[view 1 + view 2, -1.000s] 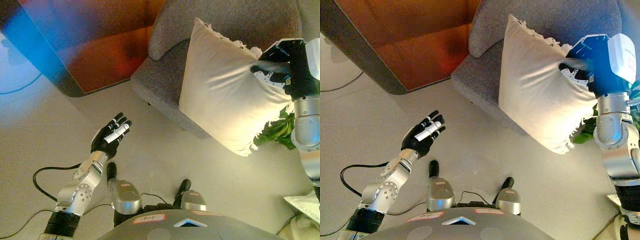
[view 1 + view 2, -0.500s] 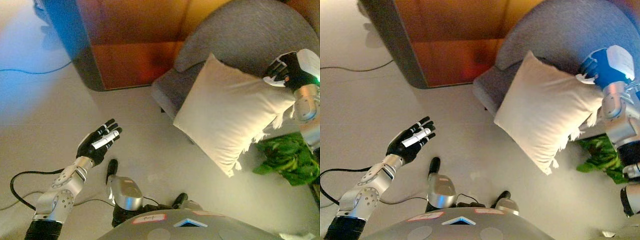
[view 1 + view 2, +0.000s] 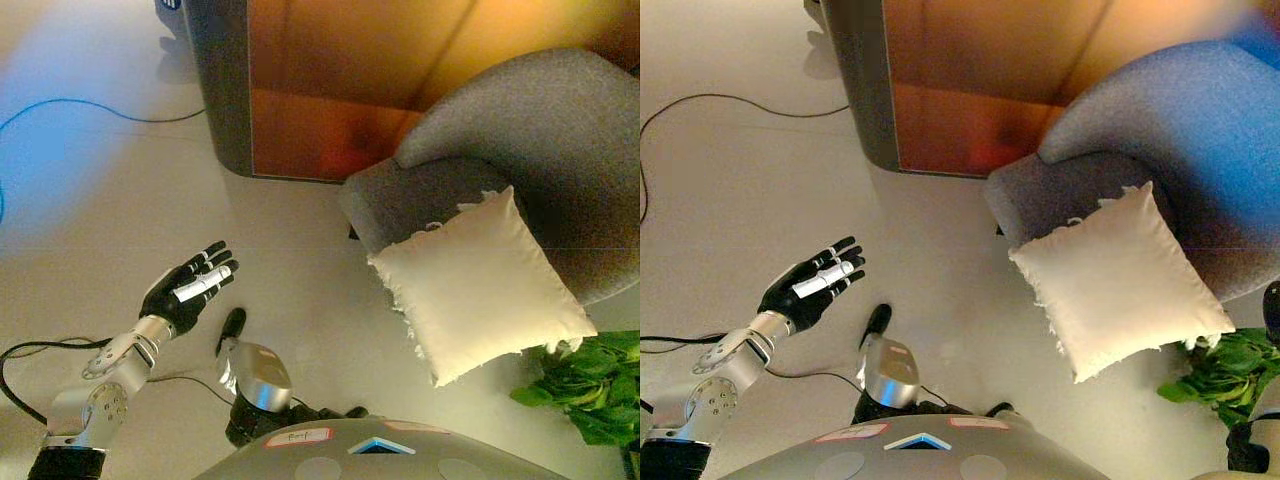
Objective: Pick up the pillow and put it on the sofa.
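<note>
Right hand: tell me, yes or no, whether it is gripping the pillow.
No. The pillow lies on the grey sofa with no hand on it, and the right hand shows in neither view.

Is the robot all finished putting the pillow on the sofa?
Yes, it looks like. Done: the cream pillow lies on the grey sofa, on its seat, with one corner hanging over the front edge above the floor. In hand: nothing. The left hand hovers open over the floor, and the right hand is not in view. Left: maybe nudging the pillow further back so it doesn't slip off.
</note>
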Motion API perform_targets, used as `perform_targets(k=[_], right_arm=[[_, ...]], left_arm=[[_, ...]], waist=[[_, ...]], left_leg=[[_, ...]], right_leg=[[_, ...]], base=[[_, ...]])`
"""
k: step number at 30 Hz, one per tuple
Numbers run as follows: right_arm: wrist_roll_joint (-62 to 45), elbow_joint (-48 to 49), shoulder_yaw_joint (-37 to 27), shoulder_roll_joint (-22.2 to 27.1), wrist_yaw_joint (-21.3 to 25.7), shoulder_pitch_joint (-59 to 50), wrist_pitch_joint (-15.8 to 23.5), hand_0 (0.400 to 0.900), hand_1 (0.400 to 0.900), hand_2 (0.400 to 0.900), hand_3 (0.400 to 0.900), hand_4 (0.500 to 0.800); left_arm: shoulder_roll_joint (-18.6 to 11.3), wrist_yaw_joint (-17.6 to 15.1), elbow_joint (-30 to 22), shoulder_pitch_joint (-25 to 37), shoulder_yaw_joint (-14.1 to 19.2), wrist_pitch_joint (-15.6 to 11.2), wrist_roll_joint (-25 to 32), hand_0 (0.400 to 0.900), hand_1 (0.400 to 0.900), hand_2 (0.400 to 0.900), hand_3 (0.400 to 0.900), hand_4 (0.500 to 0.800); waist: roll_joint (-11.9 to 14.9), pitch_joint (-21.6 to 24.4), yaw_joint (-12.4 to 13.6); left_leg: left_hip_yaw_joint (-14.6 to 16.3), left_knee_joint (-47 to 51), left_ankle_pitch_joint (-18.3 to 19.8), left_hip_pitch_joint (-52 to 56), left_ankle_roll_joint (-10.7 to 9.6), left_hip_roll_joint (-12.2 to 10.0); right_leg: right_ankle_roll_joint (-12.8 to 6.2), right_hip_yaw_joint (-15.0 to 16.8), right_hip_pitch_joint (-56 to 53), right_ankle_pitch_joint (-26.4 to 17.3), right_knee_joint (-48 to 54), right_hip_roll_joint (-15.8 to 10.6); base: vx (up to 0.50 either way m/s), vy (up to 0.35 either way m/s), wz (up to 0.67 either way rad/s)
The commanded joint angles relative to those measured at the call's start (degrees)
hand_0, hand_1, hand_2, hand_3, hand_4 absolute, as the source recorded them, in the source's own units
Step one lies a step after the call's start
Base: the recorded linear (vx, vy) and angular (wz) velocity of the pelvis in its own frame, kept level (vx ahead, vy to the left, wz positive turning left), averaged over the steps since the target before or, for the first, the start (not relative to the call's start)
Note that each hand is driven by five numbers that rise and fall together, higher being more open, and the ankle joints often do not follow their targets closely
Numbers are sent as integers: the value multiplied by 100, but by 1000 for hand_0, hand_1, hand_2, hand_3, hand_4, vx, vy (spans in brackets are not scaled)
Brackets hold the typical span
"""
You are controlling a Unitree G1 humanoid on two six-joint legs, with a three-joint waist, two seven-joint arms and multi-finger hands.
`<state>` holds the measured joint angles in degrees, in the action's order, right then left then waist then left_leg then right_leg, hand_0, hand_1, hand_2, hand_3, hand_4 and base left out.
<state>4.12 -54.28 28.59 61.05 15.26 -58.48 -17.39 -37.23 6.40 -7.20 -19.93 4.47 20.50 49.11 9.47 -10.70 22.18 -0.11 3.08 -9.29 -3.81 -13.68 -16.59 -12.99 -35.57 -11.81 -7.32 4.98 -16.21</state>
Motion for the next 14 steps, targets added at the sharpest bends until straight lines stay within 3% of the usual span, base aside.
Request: perform_targets(k=[1, 6, 8, 9, 11, 14], right_arm=[[-354, 731, -25, 463, 975, -524, 289, 900, 900, 900, 900, 800], [-859, 2041, -998, 70, 1041, 508, 617, 900, 900, 900, 900, 800], [-1027, 3113, -1527, -344, 1019, 1365, 822, 900, 900, 900, 900, 800], [-1011, 3270, -1638, -408, 1053, 1542, 874, 900, 900, 900, 900, 800], [-880, 4299, -2070, -830, 1082, 2377, 1074, 900, 900, 900, 900, 800], [-1067, 5571, -2596, -1191, 875, 3635, 1333, 900, 900, 900, 900, 800]], left_arm=[[-170, 283, -873, 284, -206, -400, 49, 900, 900, 900, 900, 800], [-159, 201, -785, 402, -409, -615, 183, 900, 900, 900, 900, 800], [-49, 69, -700, 515, -597, -863, 256, 900, 900, 900, 900, 800], [-51, 54, -679, 539, -646, -907, 266, 900, 900, 900, 900, 800], [59, -46, -571, 666, -822, -1201, 150, 900, 900, 900, 900, 800], [188, -188, -463, 891, -968, -1433, -24, 900, 900, 900, 900, 800]], waist=[[-5, 353, 69], [-88, 387, -203], [-185, 397, -470], [-182, 402, -481], [-238, 409, -776], [-294, 413, -1169]], left_leg=[[374, 120, 570, 725, 404, -23], [482, 99, 663, 858, 477, 0], [609, 71, 726, 966, 532, 16], [632, 69, 732, 982, 540, 16], [795, 31, 793, 1067, 594, 19], [999, -35, 867, 1136, 645, 23]], right_leg=[[-201, 12, 187, -424, -91, -466], [-201, 156, 216, -438, -133, -522], [-201, 329, 309, -451, -212, -590], [-201, 359, 325, -456, -224, -599], [-201, 521, 440, -547, -338, -658], [-201, 796, 634, -680, -475, -689]], base=[[-41, 71, -12], [-46, 77, -25], [-115, 118, -45], [-126, 92, -44], [-129, 62, -42], [-131, 24, -38]])
